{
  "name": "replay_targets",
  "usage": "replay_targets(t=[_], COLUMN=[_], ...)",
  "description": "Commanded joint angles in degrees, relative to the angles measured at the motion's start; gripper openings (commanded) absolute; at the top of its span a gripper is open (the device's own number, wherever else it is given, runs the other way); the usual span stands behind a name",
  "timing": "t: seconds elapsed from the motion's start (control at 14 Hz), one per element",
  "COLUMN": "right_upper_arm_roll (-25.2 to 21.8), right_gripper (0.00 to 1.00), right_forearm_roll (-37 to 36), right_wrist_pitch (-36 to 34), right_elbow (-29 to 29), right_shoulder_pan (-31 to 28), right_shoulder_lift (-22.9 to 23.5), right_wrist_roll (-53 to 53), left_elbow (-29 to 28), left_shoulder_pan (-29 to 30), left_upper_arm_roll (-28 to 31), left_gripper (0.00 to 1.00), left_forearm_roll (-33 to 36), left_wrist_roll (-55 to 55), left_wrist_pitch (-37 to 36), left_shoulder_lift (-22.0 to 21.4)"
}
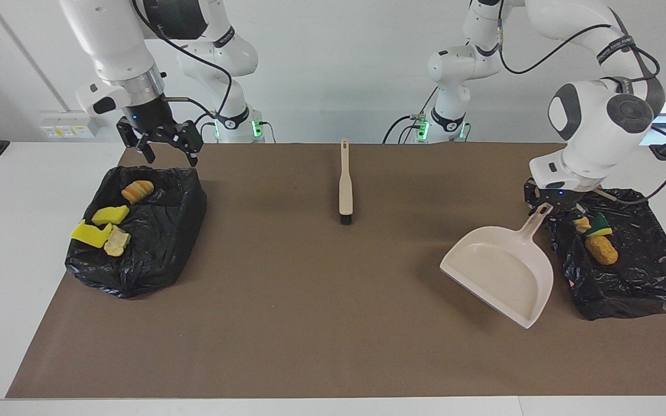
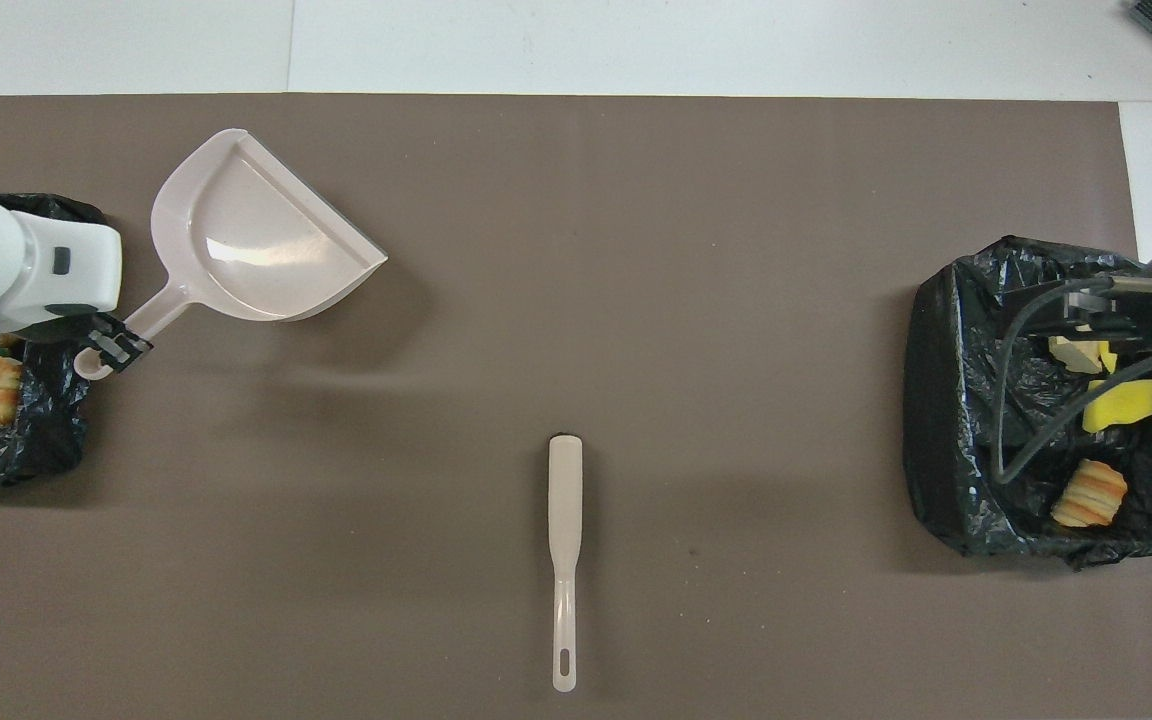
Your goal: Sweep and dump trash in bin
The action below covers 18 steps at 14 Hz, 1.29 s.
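Left tool [image 1: 543, 209] is clenching the end of the dustpan [image 1: 500, 274] handle, right at the rim of the bin at the left arm's end [image 1: 633, 289].

No trash is lying loose on the brown mat [image 1: 333, 346]; every piece in sight is sitting inside a black-lined bin. A few pieces [image 1: 598, 242], yellow-green sponge and tan bread, are lying in that left-end bin, just beside the left tool. Another group [image 1: 104, 228] is sitting in the bin at the right arm's end [image 1: 136, 271].

That is the relation the next move is turning on. The dumped trash is lying on the handle side of the dustpan, not at its mouth. The pan's long axis is running from the bin rim slantwise toward the middle of the surface and farther from the robots. Its scoop is showing empty. Its lip is hanging well above the mat, as the shadow suggests. Setting it down looks like what is remaining for this arm.

Further out, the brush [image 1: 345, 185] is lying mid-surface, unheld, bristles pointing away from the robots. Right tool [image 1: 171, 155] is waiting with fingers spread and empty above its bin.
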Motion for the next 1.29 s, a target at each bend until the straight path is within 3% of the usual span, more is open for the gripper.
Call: replay_targets(t=[0.0,0.29,0.57,0.79,1.0,1.22], right_upper_arm_roll=[0.85,-2.91,-2.4,-2.31,-2.05,-1.52], right_gripper=[1.0,1.0,1.0,1.0,1.0,1.0], right_forearm_roll=[-0.38,-0.65,-2.32,-1.97,-1.79,-1.96], right_wrist_pitch=[-5.53,-13.97,-12.77,-12.67,-12.67,-12.32], right_elbow=[4.81,10.26,6.85,5.79,5.62,5.62], right_shoulder_pan=[-4.29,-4.23,-4.04,-4.04,-3.96,-3.96], right_shoulder_lift=[0.4,0.4,-1.79,-2.15,-2.32,-2.32], right_wrist_roll=[-4.8,-10.08,-10.18,-10.18,-10.62,-13.42], left_elbow=[-2.02,-1.84,-1.23,0.61,6.75,7.74], left_shoulder_pan=[-8.01,-20.23,-30.6,-33.78,-36.08,-37.22], left_upper_arm_roll=[1.08,1.08,1.17,1.08,1.26,1.17], left_gripper=[0.0,0.0,0.0,0.0,0.0,0.0], left_forearm_roll=[-1.55,-1.55,-3.13,-5.14,-5.95,-5.77], left_wrist_roll=[-15.33,-36.81,-50.43,-57.14,-59.25,-67.77], left_wrist_pitch=[3.2,5.58,10.67,15.42,14.73,16.39], left_shoulder_lift=[-0.61,1.85,5.01,7.04,13.61,16.88])
